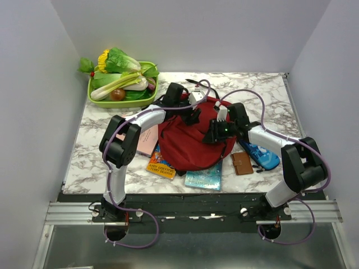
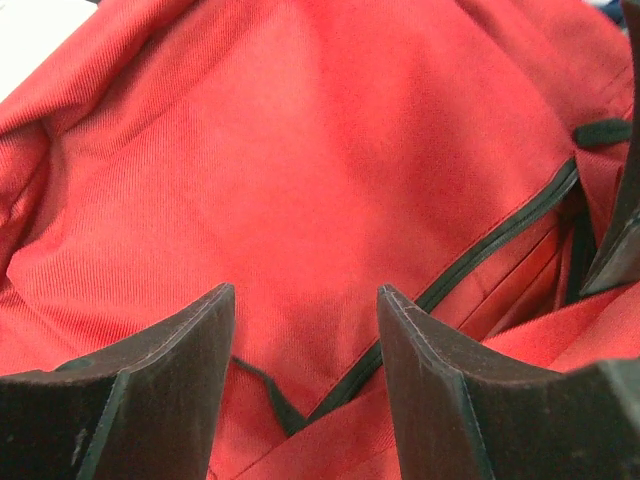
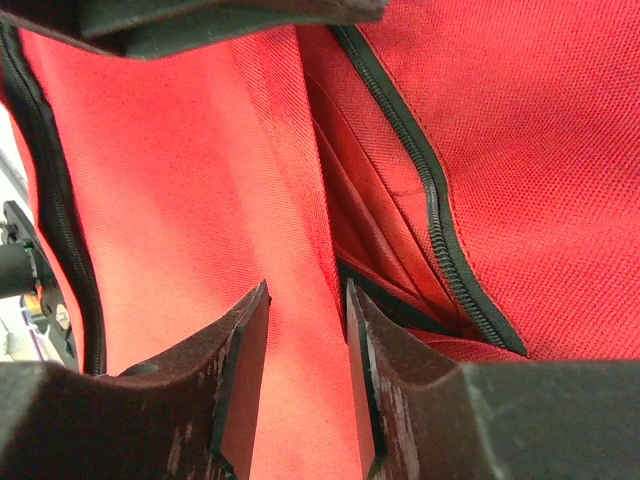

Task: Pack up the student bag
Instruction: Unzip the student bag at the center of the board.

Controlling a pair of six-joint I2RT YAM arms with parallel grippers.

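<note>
Student bag (image 1: 190, 148) under left pincer (image 2: 305, 295), fold about to be pinched by right pincer (image 3: 306, 290)

Books (image 1: 161, 166), wallet (image 1: 242, 163) just beside student bag (image 1: 185, 148)

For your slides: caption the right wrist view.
Right pincer straddles a fold of the red student bag beside its black zipper.
</note>
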